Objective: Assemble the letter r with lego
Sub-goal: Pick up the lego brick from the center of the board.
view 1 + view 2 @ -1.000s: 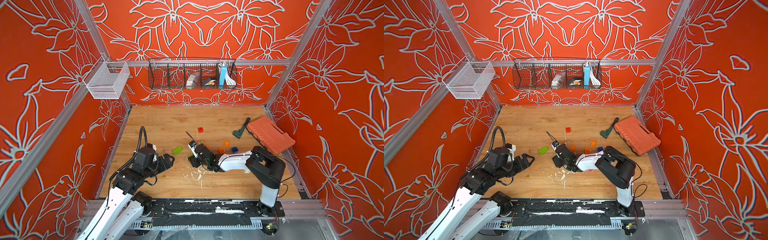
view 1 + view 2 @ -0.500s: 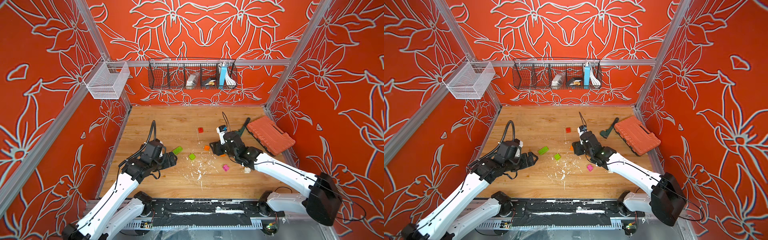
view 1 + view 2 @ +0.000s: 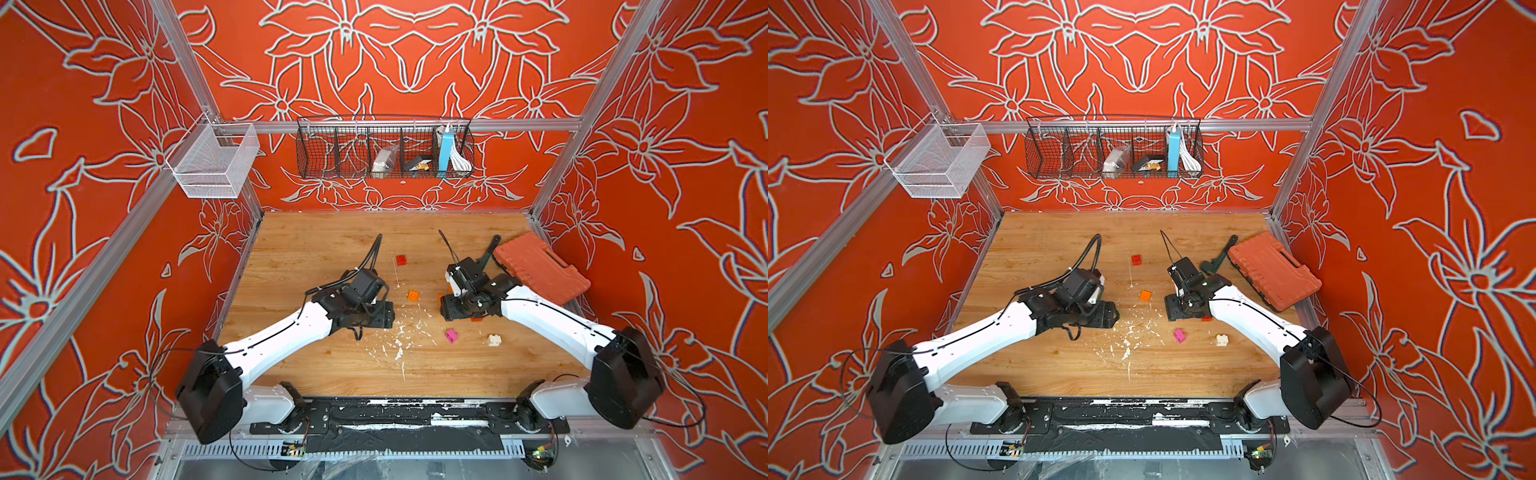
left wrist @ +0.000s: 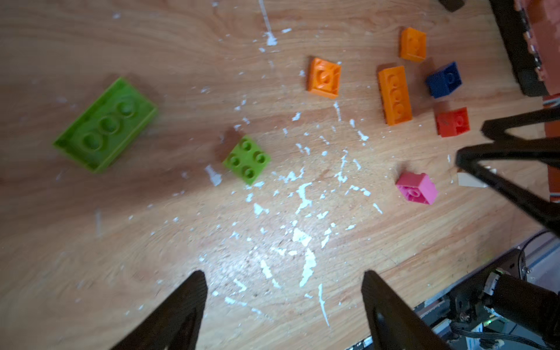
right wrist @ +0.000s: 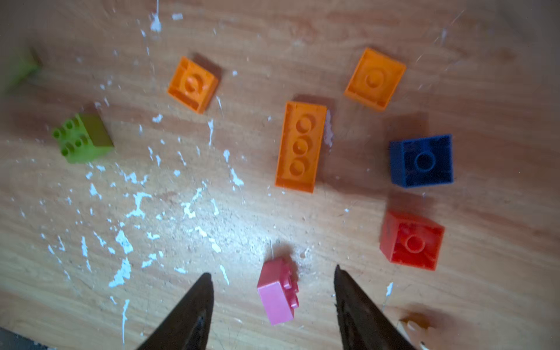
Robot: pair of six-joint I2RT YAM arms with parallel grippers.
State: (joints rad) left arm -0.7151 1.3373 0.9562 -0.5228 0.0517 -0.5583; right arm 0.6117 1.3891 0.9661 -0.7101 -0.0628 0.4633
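Right wrist view: the right gripper (image 5: 271, 270) hangs over the tabletop (image 5: 272, 36) with its jaws parted wider than a brick and nothing in them. The pink brick (image 5: 277, 292) lies on its side and shows between the two fingers, touching neither. I judge the gripper is lined up to take it. Ahead of the fingertips lie the long orange brick (image 5: 300, 147), the blue brick (image 5: 421, 160) and a red brick (image 5: 412, 241), all hollow side up and apart from one another. In my judgement each will need turning over before it can be pressed onto another.

Left wrist view: the left gripper (image 4: 283, 272) is wide open and empty above flecked tabletop. Ahead of it and off to one side sit the small green brick (image 4: 247, 159), studs up, and the large green brick (image 4: 106, 124), inverted. No two bricks are joined, so the letter is not begun.

Differences between views: in both top views the arms cover the green bricks and the blue brick, so only the wrist cameras confirm them. The top views alone show a second red brick (image 3: 401, 259) well beyond both grippers. They also show the white brick (image 3: 493, 340) whole, behind the right gripper beside its forearm. In the left wrist view that brick is half hidden behind the right gripper. The orange-red case (image 3: 540, 268) lies beyond the right gripper on its outer side, apart from the bricks.
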